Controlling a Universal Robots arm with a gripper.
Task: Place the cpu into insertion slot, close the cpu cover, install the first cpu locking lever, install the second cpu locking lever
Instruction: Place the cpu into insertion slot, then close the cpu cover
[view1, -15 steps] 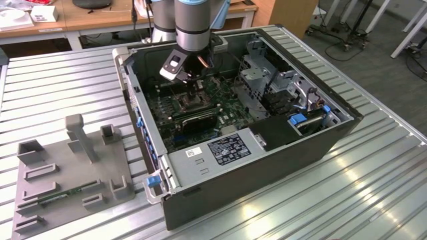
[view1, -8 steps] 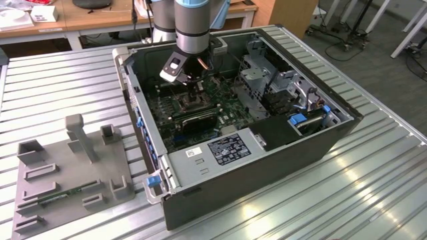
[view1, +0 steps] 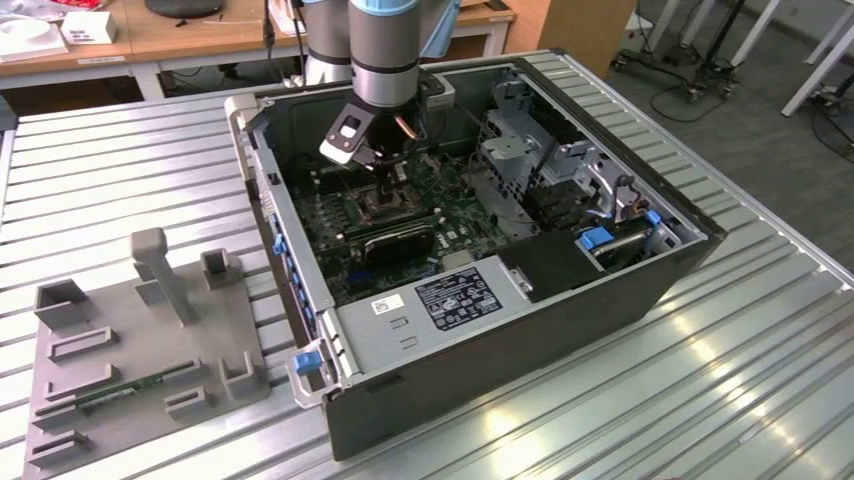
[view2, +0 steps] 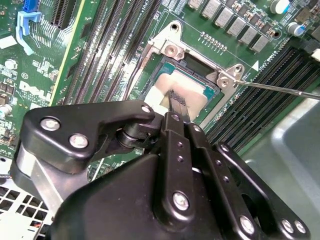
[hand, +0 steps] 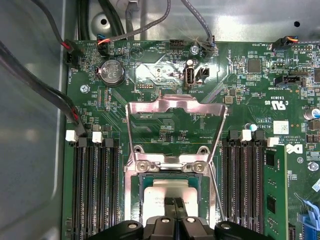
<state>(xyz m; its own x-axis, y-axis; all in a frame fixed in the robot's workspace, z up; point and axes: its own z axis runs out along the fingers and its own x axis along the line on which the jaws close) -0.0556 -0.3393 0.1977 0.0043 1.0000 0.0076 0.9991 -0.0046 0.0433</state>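
The cpu (hand: 161, 191), a small flat square chip with a pale beige-silver face, lies inside the insertion slot (hand: 131, 197), the square dark socket with a silvery metal rim set into the green circuit board (hand: 240, 95). My gripper (hand: 174, 202) stands directly above it. The two black fingers are pressed together with no gap that I can see, grasping nothing, their tips at the middle of the chip's upper face. The cpu cover (hand: 172, 103), a thin silvery metal frame with a central window, is swung back from the socket on its hinge and lies open over the board. A thin bright wire locking lever (view2: 280, 88) stands unlatched beside the socket. Finding: the placing step is at or near its end, and the cover and both levers are not yet done. In my judgement the move after this calls for the chip to sit flat and square in its recess and for my fingers to be clear of the frame's arc. Not verifiable: whether my tips touch the chip or hover just off it; whether it is fully seated, since my own black linkage covers the near part of chip and socket in both wrist views; where a second lever lies. In the exterior view my gripper (view1: 390, 195) reaches down into the open dark computer case (view1: 534, 330), and the socket beneath it cannot be judged from there.
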